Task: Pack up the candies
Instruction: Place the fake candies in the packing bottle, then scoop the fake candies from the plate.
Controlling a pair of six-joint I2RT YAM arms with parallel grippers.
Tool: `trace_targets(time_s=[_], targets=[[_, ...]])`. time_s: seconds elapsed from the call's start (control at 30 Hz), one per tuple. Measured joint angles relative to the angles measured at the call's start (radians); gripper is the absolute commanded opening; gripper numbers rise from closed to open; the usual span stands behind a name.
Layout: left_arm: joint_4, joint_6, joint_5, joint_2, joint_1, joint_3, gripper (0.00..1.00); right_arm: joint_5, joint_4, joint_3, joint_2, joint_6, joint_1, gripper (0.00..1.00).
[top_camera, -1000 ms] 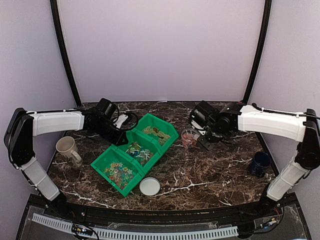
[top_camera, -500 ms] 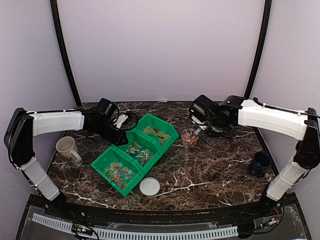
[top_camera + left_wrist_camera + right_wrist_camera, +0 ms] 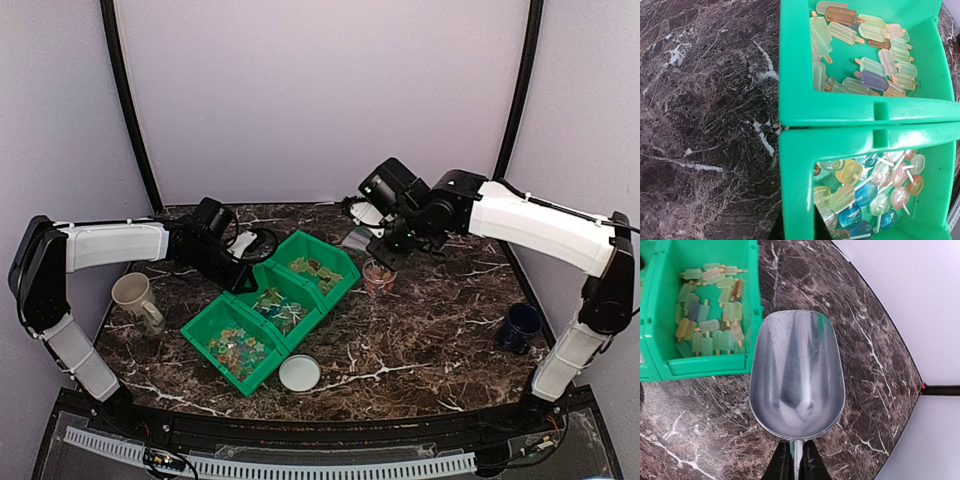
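Observation:
The candies lie in the three compartments of a green bin [image 3: 300,322]: popsicle shapes [image 3: 865,65] in one, lollipop shapes [image 3: 875,185] in the one beside it. My left gripper [image 3: 240,275] is shut on the bin's wall, one finger on each side of the rim [image 3: 797,230]. My right gripper [image 3: 796,455] is shut on the handle of an empty metal scoop [image 3: 796,372]. It holds the scoop [image 3: 357,238] above the table, behind a small clear cup [image 3: 378,275] with a few candies in it. The popsicle candies [image 3: 710,315] also show in the right wrist view.
A beige mug [image 3: 135,298] stands left of the bin. A dark blue mug [image 3: 518,327] stands at the right. A white round lid [image 3: 299,373] lies in front of the bin. Black frame posts rise at the back corners.
My right arm has risen and swung back and left with the scoop, from beside the clear cup to above and behind it. The left arm has stayed on the bin.

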Motion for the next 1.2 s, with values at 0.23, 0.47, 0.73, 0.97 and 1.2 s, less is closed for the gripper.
trace_targets(time_s=[0.23, 0.47, 0.73, 0.97, 1.2], targets=[[-0.014, 0.008, -0.001, 0.006, 0.0, 0.002, 0.0, -0.094, -0.017, 0.085, 0.095, -0.064, 0.06, 0.0], [-0.022, 0.007, -0.021, 0.023, 0.0, 0.003, 0.0, -0.119, -0.101, 0.176, 0.165, -0.085, 0.094, 0.0], [-0.047, 0.006, -0.088, 0.024, 0.0, 0.013, 0.0, -0.071, -0.209, 0.279, 0.277, -0.085, 0.119, 0.0], [-0.055, 0.006, -0.124, 0.028, -0.004, 0.018, 0.0, 0.005, -0.26, 0.351, 0.385, -0.09, 0.124, 0.0], [-0.053, -0.001, -0.136, 0.033, -0.009, 0.02, 0.0, 0.122, -0.264, 0.387, 0.454, -0.124, 0.143, 0.0]])
